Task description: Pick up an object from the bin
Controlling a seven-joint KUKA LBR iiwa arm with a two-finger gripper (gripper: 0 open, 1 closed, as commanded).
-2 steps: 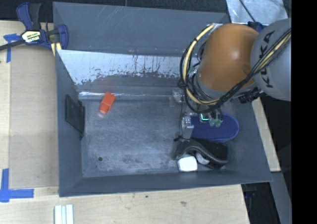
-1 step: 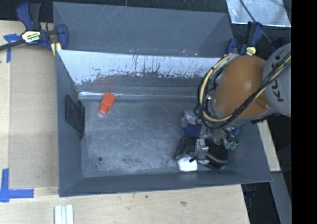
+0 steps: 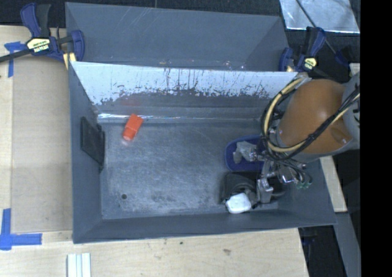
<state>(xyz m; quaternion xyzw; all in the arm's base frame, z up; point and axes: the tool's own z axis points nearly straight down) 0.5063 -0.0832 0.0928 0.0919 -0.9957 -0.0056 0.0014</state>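
Note:
My gripper (image 3: 264,189) is low in the bin's near right corner. It hangs over a black, lumpy thing (image 3: 235,182) and touches or nearly touches it. A small white rounded thing (image 3: 239,204) lies just in front of the black one, by the near wall. A blue thing (image 3: 235,152) lies right behind the gripper, partly hidden by the arm's fittings.
A small orange block (image 3: 131,127) lies at the far left of the floor, near the back wall. A flat black piece (image 3: 93,141) leans against the left wall. The arm's orange cover and cables hang over the right wall.

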